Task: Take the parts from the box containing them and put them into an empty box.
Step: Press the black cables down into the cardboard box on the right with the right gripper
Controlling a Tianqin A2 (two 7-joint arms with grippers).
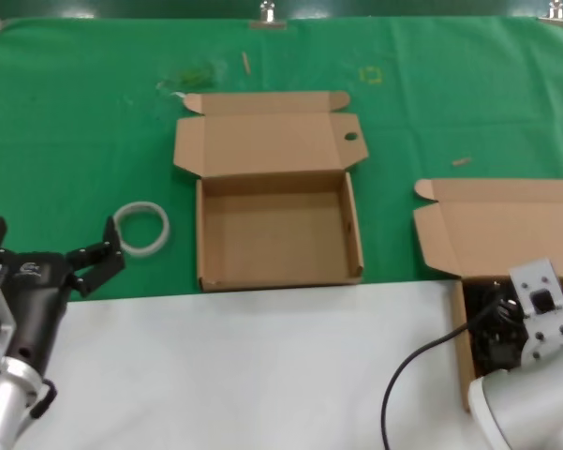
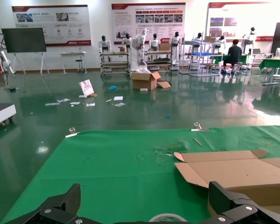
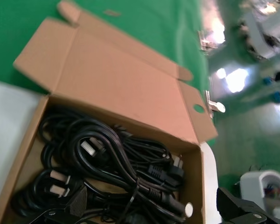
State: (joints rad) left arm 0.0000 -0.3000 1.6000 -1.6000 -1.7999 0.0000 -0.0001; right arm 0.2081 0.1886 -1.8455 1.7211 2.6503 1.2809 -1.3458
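Observation:
The empty box (image 1: pixel 279 272) lies open mid-table, and its lid's side flap has a round hole (image 1: pixel 350 137). The box with the parts (image 1: pixel 487 220) sits at the right edge; in the right wrist view (image 3: pixel 116 79) a side flap of it also shows a round hole. Black coiled cables (image 3: pixel 112 163) fill it, partly visible in the head view (image 1: pixel 487 337). My right gripper (image 3: pixel 153 207) is open just above the cables, one finger (image 3: pixel 74 200) over them and the other (image 3: pixel 235 205) outside the box wall. My left gripper (image 1: pixel 51 246) is open and empty at the table's left.
A white ring (image 1: pixel 140 228) lies on the green cloth beside the left gripper and shows in the left wrist view (image 2: pixel 167 217). A white sheet (image 1: pixel 262 375) covers the near part of the table. My right wrist (image 1: pixel 541 314) hides part of the cable box.

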